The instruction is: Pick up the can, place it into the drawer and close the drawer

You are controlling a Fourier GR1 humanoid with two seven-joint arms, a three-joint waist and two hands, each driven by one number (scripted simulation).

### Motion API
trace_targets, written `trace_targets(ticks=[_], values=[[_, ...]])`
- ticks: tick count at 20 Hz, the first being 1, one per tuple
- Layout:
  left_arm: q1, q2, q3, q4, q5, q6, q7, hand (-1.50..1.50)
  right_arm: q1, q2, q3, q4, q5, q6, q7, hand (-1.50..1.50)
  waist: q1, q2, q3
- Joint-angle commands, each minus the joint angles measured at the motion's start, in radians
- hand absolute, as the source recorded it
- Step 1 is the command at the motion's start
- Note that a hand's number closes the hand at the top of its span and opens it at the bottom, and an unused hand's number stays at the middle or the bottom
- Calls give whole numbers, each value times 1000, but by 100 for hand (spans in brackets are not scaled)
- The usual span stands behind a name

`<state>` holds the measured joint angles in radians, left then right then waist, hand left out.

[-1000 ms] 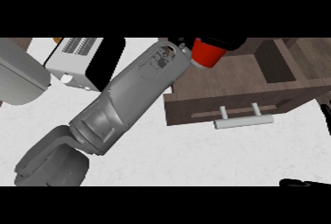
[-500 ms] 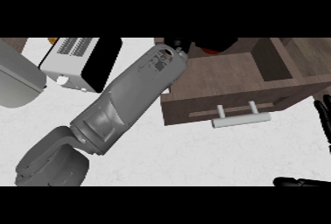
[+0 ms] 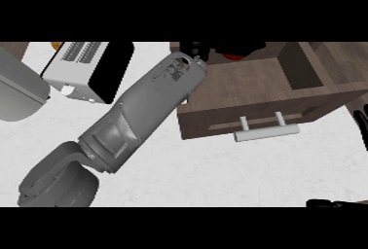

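A: So where's the can (image 3: 231, 55)?

B: Only a sliver of red shows at the top of the view, over the back of the open drawer (image 3: 244, 95), under the black of the left hand (image 3: 215, 48). Most of it is hidden.

A: Is the hand gripping it?

B: It looks that way: the dark hand sits right on and around the red patch, so I'd judge it clasped round the can. The fingers themselves are cropped by the top edge, so that's a reading, not a clean sight.

A: How far along, then?

B: Pick-up looks done. The can is held above the drawer's rear part; whether it already rests on the drawer floor I can't tell. Letting go is left, and the drawer stands pulled out with its handle (image 3: 266, 131) toward us, so closing is left too.

A: Which way does the can point?

B: Can't say. Too little of it shows to give its long axis, upright or tilted.

A: And the right hand (image 3: 359, 124)?

B: Only dark fingers at the right edge, near the drawer's front corner. Whether they're spread or curled, I can't tell. Beyond the arm, a toaster (image 3: 86, 68) stands at upper left.
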<state>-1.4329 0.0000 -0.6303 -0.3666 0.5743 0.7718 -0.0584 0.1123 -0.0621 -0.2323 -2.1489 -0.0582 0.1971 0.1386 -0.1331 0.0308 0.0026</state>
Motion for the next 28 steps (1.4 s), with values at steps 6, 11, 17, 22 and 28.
trace_targets(ticks=[6,11,17,22,28], values=[[33,0,0,-21,71,23,-44,-150,-54,-94,14,-36,188,4,-73,-150,8,6,-1],[-1,0,10,-69,121,38,-32,-150,-50,-115,74,-62,318,4,-112,-150,35,-5,-1],[18,0,9,-97,153,75,-89,-150,-110,-156,159,-46,534,-26,-98,-150,61,-9,-2],[-15,0,-16,-91,144,109,-71,-150,-118,-201,214,97,738,-77,-200,-150,85,-13,-1],[1,0,21,-100,132,54,-52,-150,-201,-183,342,197,972,-126,-112,-150,135,-25,-3]])
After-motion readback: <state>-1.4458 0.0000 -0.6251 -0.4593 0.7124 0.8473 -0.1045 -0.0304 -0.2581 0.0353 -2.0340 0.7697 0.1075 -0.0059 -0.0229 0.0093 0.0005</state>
